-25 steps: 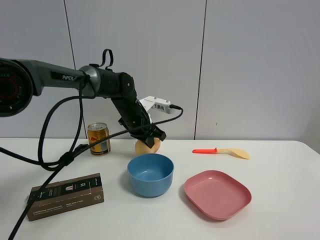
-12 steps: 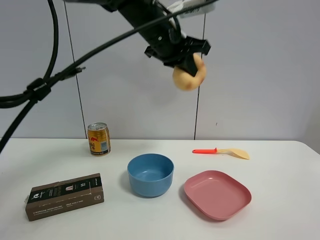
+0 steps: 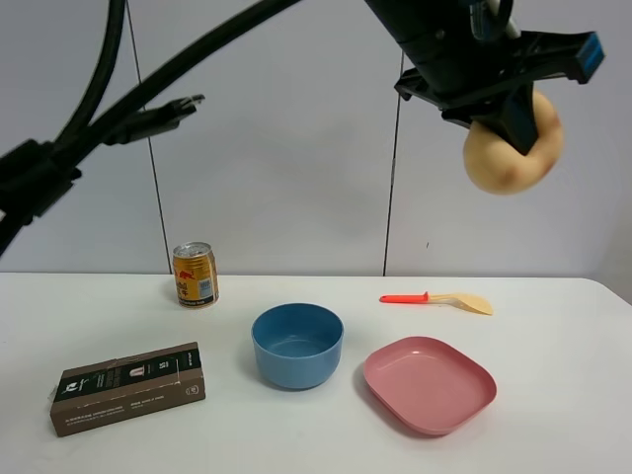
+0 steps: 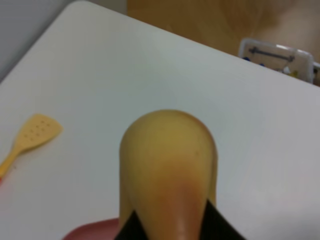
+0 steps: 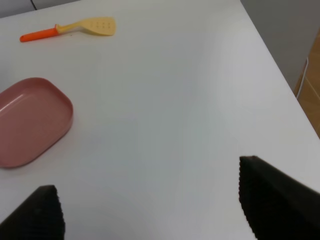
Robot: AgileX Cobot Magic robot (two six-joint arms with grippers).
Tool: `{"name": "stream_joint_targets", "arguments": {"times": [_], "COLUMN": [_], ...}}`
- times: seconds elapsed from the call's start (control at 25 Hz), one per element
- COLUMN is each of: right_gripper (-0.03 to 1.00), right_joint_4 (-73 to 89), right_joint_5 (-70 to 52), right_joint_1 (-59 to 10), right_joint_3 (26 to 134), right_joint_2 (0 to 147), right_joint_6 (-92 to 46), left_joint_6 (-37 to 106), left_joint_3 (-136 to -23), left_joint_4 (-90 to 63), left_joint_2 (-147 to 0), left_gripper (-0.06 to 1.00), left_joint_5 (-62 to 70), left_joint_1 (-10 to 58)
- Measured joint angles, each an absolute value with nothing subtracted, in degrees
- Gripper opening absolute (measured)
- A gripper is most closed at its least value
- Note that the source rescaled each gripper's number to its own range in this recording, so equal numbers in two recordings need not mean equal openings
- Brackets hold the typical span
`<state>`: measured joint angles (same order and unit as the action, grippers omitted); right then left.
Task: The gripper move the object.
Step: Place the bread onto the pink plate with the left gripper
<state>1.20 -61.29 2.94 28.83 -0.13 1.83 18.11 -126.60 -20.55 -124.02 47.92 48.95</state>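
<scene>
Your left gripper is closed on object, high above table, right side, near pink plate. Hold looks fingertip-only, though wrist view is blurry. A fast swing may fling it off the edge.

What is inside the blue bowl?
Nothing shows inside the blue bowl, only its bare blue surface. The near inner wall is hidden behind the rim. The fruit hangs in the left hand.

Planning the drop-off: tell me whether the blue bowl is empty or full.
Empty. The high view shows only bare inner wall in the blue bowl; the fruit hangs high in the air.
</scene>
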Motion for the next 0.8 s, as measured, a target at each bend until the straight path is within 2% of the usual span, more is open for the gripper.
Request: {"name": "stream_joint_targets", "arguments": {"times": [0.2,0.4,0.8], "right_gripper": [1.00,1.00,1.00], "right_joint_4": [1.20,1.20,1.20], "right_joint_5": [-61.29,-61.29,-61.29], "right_joint_1": [2.94,2.94,2.94], "right_joint_3": [28.83,28.83,28.83], "right_joint_2": [-0.13,-0.13,-0.13], "right_joint_6": [1.83,1.83,1.83], "left_joint_6": [18.11,17.88,22.31], "left_joint_3": [-125.86,-117.73,-98.02], "left_joint_4": [-19.52,-17.84,-16.31], "left_joint_2": [-124.49,-124.67,-125.24], "left_gripper": [0.01,0.00,0.00], "left_joint_5": [51.39,50.33,30.37], "left_joint_1": [50.11,50.04,50.04]}}
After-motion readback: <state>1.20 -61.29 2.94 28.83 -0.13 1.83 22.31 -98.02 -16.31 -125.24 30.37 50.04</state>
